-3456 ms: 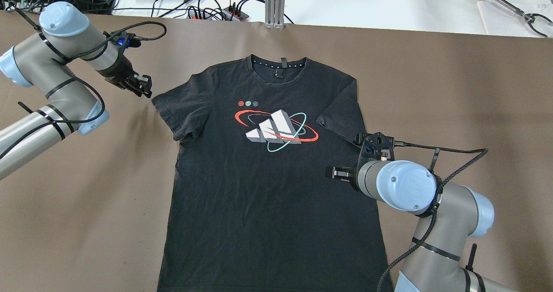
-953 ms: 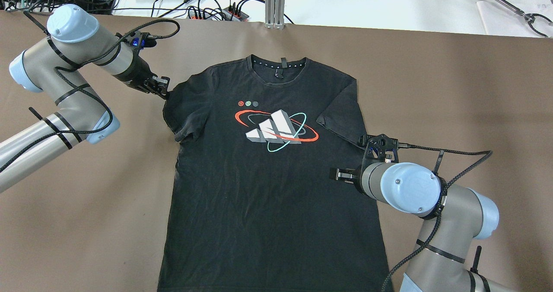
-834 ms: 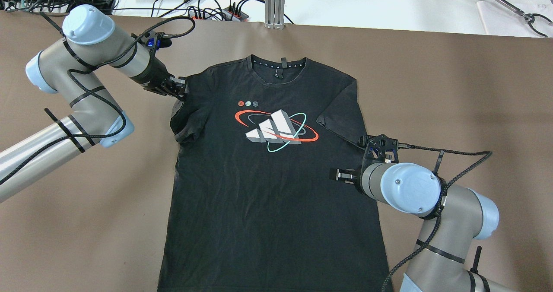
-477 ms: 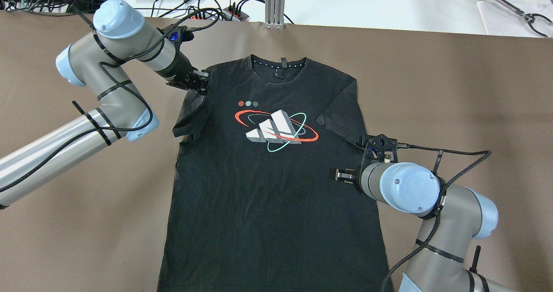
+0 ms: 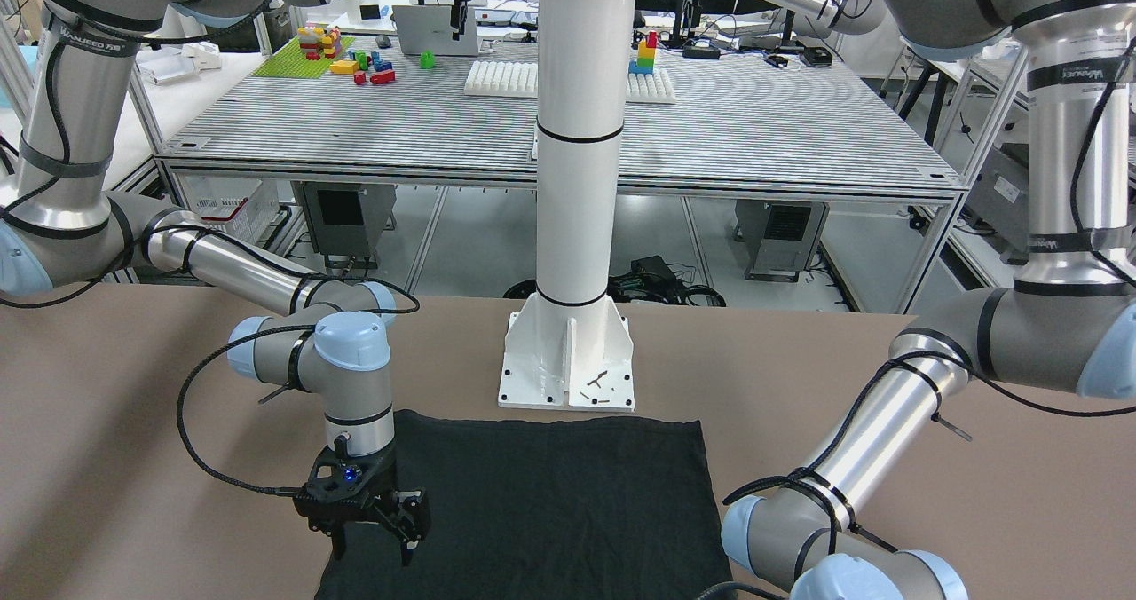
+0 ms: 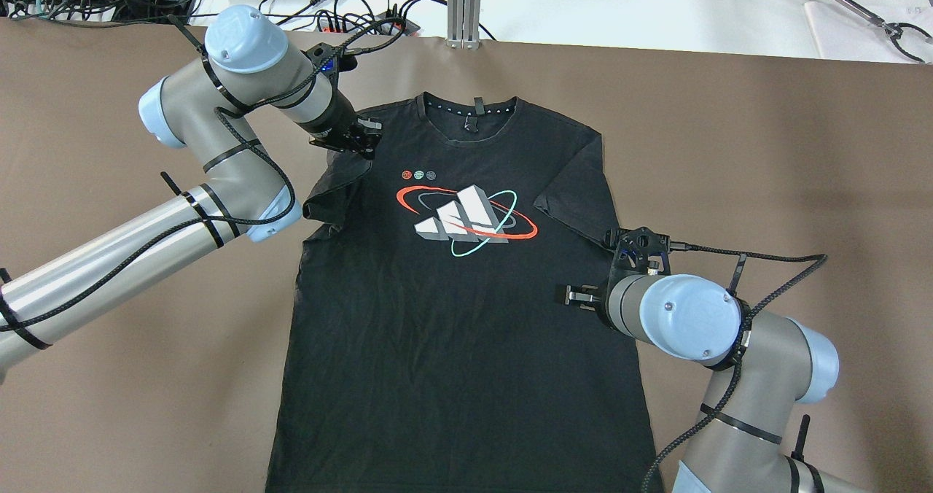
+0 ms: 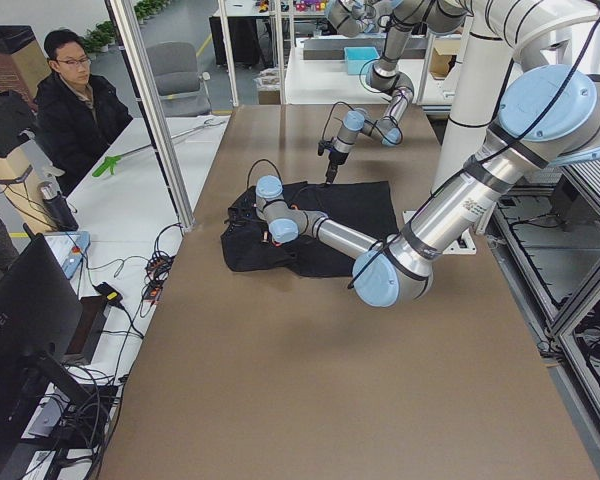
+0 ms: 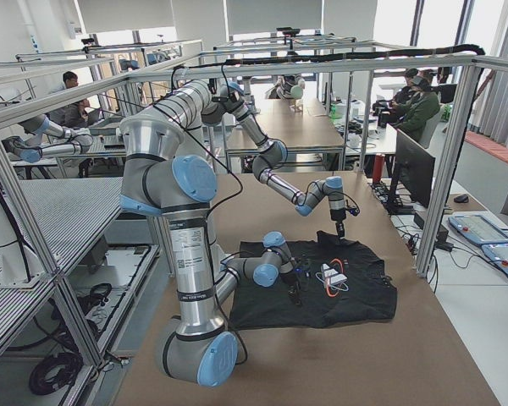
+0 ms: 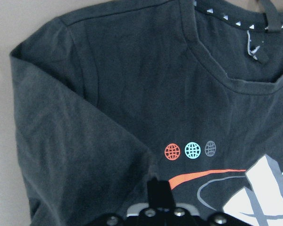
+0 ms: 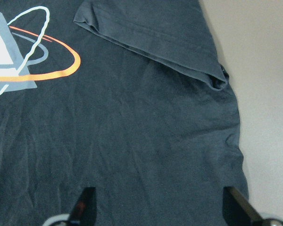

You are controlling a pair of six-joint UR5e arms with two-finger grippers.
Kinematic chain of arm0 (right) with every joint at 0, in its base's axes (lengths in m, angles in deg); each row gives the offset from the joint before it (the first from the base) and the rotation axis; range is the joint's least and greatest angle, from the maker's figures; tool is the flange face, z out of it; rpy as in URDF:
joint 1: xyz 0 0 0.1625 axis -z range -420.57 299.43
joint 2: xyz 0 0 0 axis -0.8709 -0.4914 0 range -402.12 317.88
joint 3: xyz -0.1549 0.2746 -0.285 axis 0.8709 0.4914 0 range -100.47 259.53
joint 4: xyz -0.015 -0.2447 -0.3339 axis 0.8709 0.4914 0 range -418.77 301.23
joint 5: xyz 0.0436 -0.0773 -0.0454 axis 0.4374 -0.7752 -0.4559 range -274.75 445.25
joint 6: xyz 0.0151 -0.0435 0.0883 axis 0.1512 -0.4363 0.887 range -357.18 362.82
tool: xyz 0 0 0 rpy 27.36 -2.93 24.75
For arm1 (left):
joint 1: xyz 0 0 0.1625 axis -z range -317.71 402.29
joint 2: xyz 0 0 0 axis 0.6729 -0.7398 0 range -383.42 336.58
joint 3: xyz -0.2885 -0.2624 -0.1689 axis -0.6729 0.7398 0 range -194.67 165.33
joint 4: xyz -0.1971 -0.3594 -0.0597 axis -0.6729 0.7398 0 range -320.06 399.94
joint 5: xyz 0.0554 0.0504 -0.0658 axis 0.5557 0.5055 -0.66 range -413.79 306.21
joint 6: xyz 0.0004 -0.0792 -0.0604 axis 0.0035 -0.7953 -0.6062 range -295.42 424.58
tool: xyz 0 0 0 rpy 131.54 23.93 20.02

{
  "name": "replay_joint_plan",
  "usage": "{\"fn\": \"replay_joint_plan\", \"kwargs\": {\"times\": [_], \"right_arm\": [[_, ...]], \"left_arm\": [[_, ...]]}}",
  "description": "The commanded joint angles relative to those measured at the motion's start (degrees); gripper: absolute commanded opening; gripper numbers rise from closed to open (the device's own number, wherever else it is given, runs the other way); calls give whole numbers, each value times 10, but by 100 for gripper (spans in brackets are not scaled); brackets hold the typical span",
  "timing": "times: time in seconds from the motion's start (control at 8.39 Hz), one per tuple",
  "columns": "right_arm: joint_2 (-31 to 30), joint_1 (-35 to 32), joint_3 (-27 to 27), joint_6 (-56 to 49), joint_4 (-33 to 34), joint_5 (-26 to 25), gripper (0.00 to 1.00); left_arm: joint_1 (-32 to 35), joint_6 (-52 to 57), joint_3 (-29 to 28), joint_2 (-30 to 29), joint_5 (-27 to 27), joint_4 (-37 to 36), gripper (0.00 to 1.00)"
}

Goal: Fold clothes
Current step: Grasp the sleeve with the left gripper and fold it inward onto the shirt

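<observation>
the black printed t-shirt (image 6: 452, 332) is soft matt cloth, faintly creased. the brown table cover (image 6: 765, 150) looks smooth and matt.

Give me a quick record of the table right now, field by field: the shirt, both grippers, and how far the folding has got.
garment: black shirt, front up with the printed logo showing, on the brown table
left gripper: shut on the shirt, over the shoulder near the collar
held sleeve: bunched inward, partly lifted
right gripper: open, holding nothing, over the shirt's side below the other sleeve
other sleeve: lying flat
fold progress: body not yet folded
</observation>
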Motion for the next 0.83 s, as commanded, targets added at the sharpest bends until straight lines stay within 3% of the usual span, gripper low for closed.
{"fn": "replay_joint_plan", "kwargs": {"times": [0.0, 0.72], "right_arm": [[0, 0, 2, 0, 0, -2, 94], [-3, 4, 5, 0, 0, -5, 94]], "left_arm": [[-23, -22, 2, 0, 16, 5, 0], [-39, -60, 0, -8, 40, 11, 0]]}}
